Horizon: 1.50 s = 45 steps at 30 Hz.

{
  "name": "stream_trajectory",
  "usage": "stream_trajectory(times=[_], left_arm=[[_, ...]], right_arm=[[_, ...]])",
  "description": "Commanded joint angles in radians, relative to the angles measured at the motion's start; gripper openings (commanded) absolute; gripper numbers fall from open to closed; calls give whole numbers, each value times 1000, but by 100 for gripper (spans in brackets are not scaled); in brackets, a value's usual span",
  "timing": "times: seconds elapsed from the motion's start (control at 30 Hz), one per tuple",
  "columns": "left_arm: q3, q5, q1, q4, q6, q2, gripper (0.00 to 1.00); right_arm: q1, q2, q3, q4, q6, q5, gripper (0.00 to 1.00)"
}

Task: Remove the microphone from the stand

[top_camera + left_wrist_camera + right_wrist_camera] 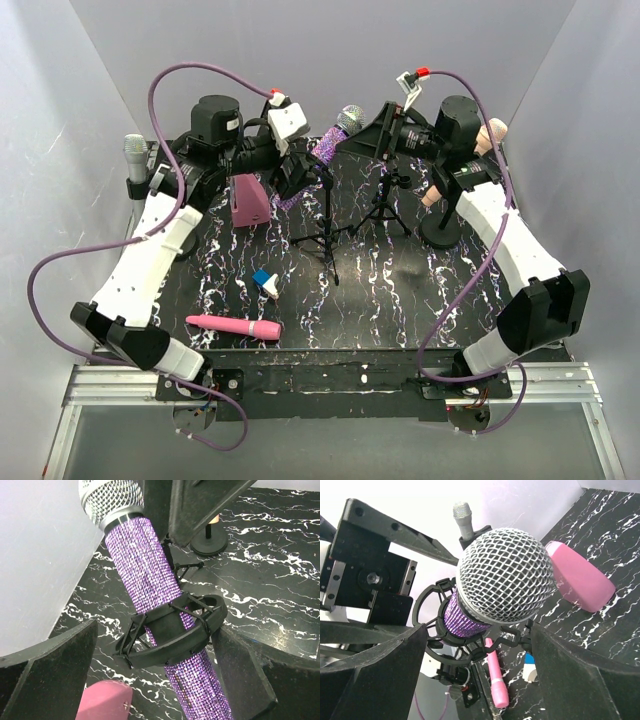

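Left gripper (pixel 150 667) fingers spread wide, flanking purple rhinestone microphone (pixel 142 565) near its shock-mount clip (pixel 175 630), no contact; right gripper (pixel 480 672) likewise released around the mesh head. Mic sits tilted in clip atop tripod stand (pixel 325 235). Likely rigid, moderately heavy; studded barrel should grip well and mesh may dent, so take the barrel.

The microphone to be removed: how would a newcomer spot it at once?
On the black marbled table, find the taller tripod stand at centre. Tilted in its black ring mount sits the microphone. Unlike the grey microphone at the left edge, its body is glittery purple.
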Motion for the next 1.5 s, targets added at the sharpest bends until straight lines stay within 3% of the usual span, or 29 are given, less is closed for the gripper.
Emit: stream_trajectory(times=[0.0,0.33,0.6,0.67,0.77,0.83,1.03,1.47], left_arm=[[118,41,1,-92,93,24,93],[212,111,1,-231,187,60,75],[218,131,-1,-234,226,63,45],[223,132,-1,-235,233,64,40],[226,140,-1,-234,239,60,28],[226,143,-1,-234,242,58,22],[236,167,-1,-261,256,58,1],[416,356,-1,-465,237,172,0]], right_arm=[[14,1,32,110,114,31,89],[57,15,24,128,177,106,80],[72,27,34,42,206,178,62],[72,26,32,35,214,191,49],[69,20,35,31,220,212,12],[58,18,46,21,229,229,1],[6,35,83,-16,235,250,1],[-28,153,253,-41,185,258,1]])
